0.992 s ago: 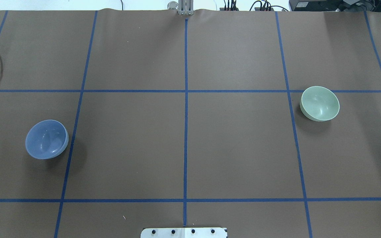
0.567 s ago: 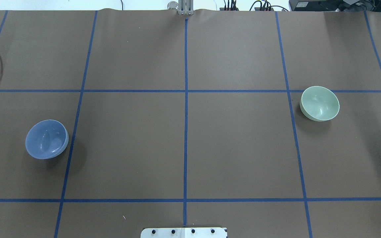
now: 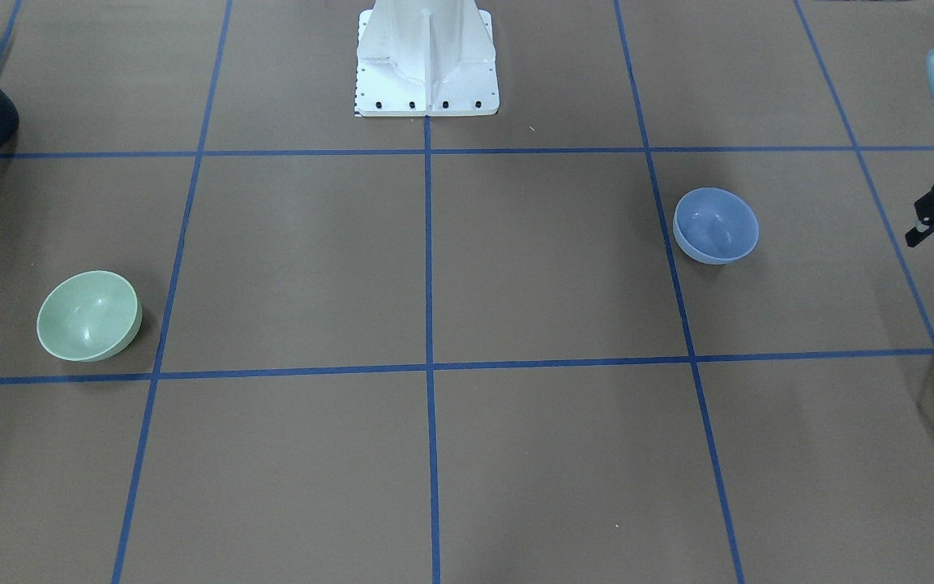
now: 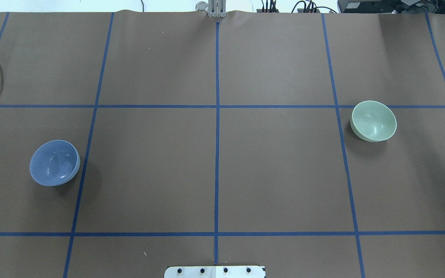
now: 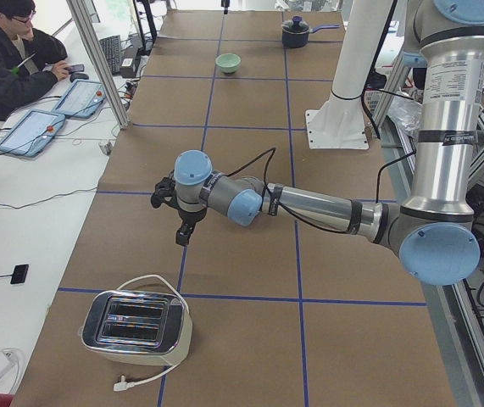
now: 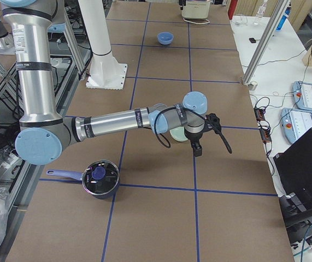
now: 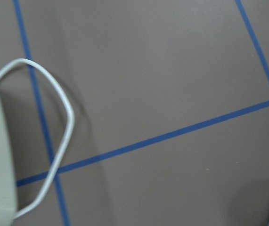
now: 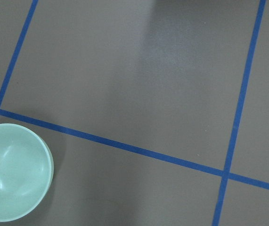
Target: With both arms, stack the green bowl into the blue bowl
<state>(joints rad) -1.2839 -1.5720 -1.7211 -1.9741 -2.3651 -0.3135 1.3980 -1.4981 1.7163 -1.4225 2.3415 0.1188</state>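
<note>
Two bowls stand upright and well apart on the brown table (image 4: 280, 181), which blue tape lines (image 4: 217, 154) divide into squares. The green bowl (image 4: 373, 121) sits on the robot's right side, with its far rim at a cross line and a lengthwise line just beside it. The blue bowl (image 4: 54, 162) sits on the robot's left side, close to another lengthwise line. The right arm (image 6: 117, 120) reaches out low over the table and its wrist hides most of the green bowl in the right side view. The right gripper (image 6: 196, 150) points down near that bowl, holding nothing that can be seen; its jaws are wide open. The left arm (image 5: 326, 203) also stretches out low, and the left gripper (image 5: 182, 236) points down over bare table, apart from the blue bowl and near a silver toaster (image 5: 136, 331) with a white cord (image 5: 148, 284); its jaws are wide open too. A lidded dark pot (image 6: 100, 177) stands at the table's right end, and the white pedestal (image 3: 426, 57) rises between the arms.
</note>
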